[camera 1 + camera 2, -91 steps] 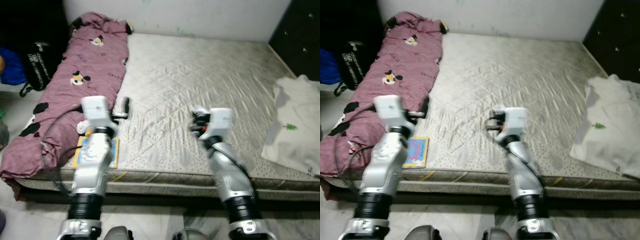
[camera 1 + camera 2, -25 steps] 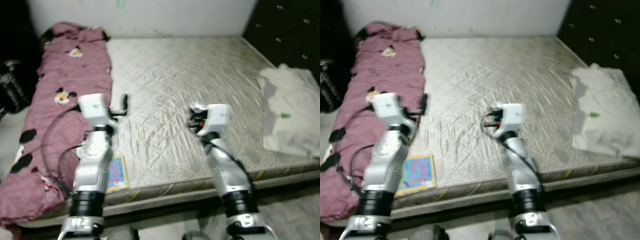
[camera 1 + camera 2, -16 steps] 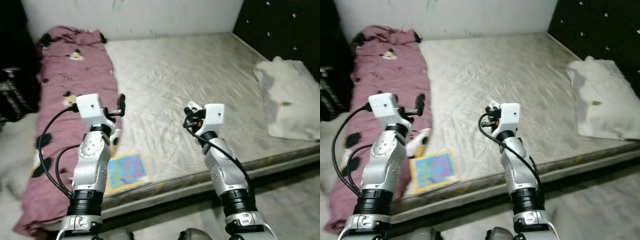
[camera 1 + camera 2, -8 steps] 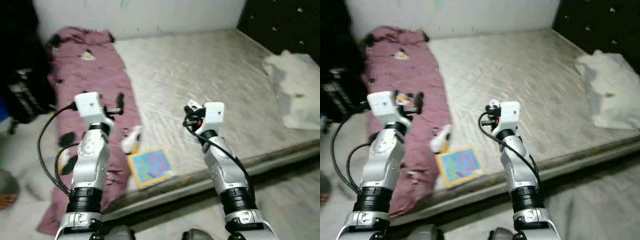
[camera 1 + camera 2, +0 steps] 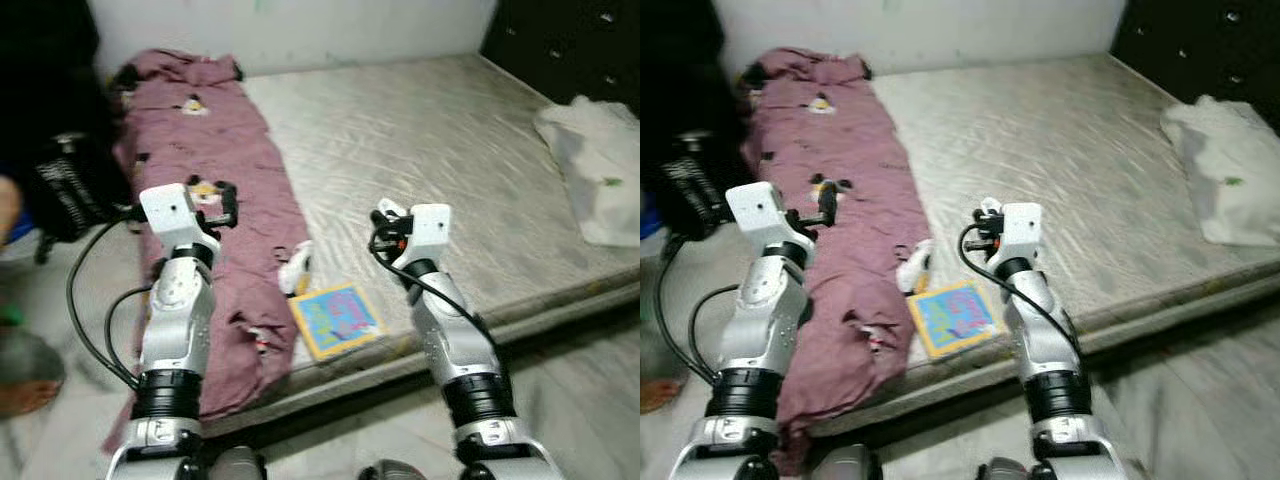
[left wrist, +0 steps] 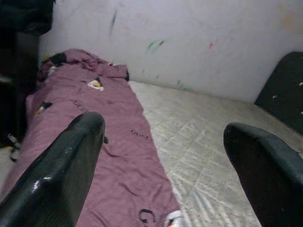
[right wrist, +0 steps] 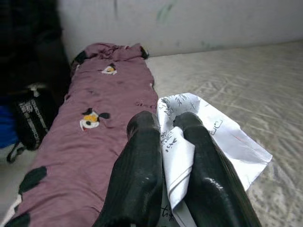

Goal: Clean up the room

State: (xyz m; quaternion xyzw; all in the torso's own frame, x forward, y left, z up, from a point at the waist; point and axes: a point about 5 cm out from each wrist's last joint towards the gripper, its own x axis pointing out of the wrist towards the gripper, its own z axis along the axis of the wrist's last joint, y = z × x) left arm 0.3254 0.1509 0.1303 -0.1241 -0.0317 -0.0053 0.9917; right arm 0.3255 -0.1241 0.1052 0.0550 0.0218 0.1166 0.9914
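Observation:
A maroon blanket (image 5: 215, 170) with cartoon prints lies along the left side of a bare grey mattress (image 5: 450, 140) and spills over its front corner. A colourful book (image 5: 337, 318) rests at the mattress's front edge. My right gripper (image 7: 165, 120) is raised above the mattress just right of the book and is shut on a white sheet of paper (image 7: 218, 139) with writing. My left gripper (image 6: 163, 137) is held up over the blanket, fingers wide apart, with nothing between them. A crumpled white cloth (image 5: 595, 150) lies at the mattress's far right.
A black bag (image 5: 70, 185) stands on the floor left of the bed. Part of a person (image 5: 25, 385) shows on the floor at the left edge. A white wall runs behind the bed and a dark headboard (image 5: 560, 45) stands at the right. Grey floor lies in front.
The camera has swung left, so bed, book and blanket sit further right in view and more floor shows. Both arms keep their raised pose; the right stays shut on the paper.

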